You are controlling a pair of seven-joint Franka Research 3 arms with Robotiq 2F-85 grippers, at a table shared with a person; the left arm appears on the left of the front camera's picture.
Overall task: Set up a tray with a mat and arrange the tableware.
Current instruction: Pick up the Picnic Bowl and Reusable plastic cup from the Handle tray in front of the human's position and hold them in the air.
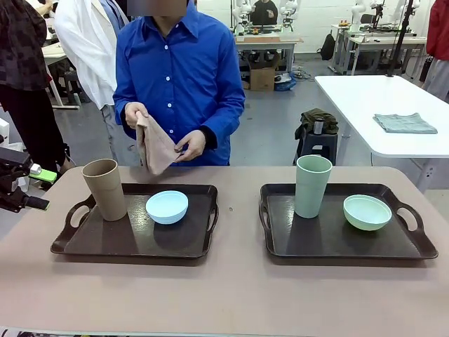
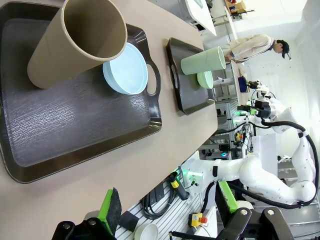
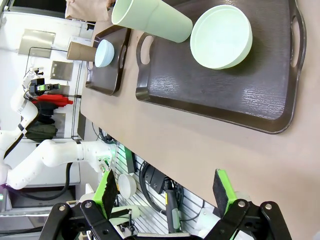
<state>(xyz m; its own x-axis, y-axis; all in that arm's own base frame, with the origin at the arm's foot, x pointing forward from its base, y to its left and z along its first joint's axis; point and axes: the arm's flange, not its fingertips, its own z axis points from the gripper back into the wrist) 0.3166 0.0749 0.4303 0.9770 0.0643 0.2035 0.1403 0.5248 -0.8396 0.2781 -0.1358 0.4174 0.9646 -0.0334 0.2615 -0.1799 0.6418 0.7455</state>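
Observation:
Two dark trays sit on the tan table. The left tray (image 1: 126, 239) (image 2: 65, 125) holds a tan cup (image 1: 105, 189) (image 2: 80, 42) and a light blue bowl (image 1: 167, 206) (image 2: 127, 70). On the right tray (image 1: 330, 239) (image 3: 220, 95) stand a pale green cup (image 1: 312, 186) (image 3: 150, 20) and a pale green bowl (image 1: 367, 211) (image 3: 221, 36). At the far side a person in a blue shirt holds a folded tan mat (image 1: 158, 147) in both hands. My left gripper (image 1: 38, 189) (image 2: 169, 210) hangs open off the table's left end. My right gripper (image 3: 165, 192) is open at the table's right end, holding nothing.
A strip of bare table (image 1: 224, 288) runs in front of the trays, with a gap between them. Behind on the right stands a white table (image 1: 365, 98) with a grey cloth (image 1: 405, 123), and a stool (image 1: 316, 144) beside it.

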